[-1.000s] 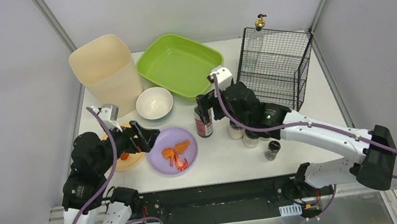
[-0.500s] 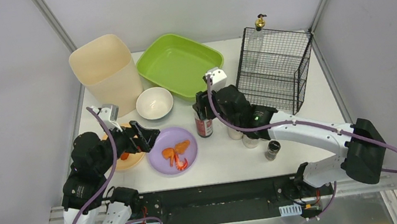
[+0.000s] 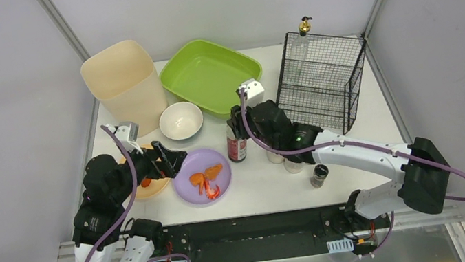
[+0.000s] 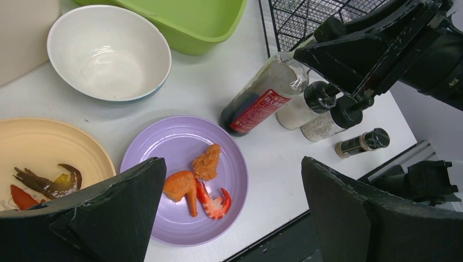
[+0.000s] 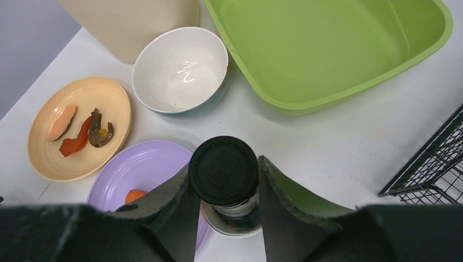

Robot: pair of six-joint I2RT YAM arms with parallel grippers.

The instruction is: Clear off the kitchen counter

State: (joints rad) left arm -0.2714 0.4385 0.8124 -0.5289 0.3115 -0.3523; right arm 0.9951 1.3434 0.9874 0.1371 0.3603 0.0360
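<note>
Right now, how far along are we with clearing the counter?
Done: nothing visibly; the green tray is empty. In hand: the right gripper is closed on the sauce bottle at its neck, and the left gripper is open above the purple plate. Left on the kitchen counter: that plate and the yellow plate with food scraps, white bowl, two shakers, small spice jar.

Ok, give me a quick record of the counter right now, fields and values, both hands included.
left hand: open, holding nothing
right hand: shut on neck of sauce bottle
sauce bottle: beside the purple plate
purple plate: shrimp and fried pieces
yellow plate: food scraps
white bowl: empty
green tray: empty
spice jars: three, right of the bottle
</note>
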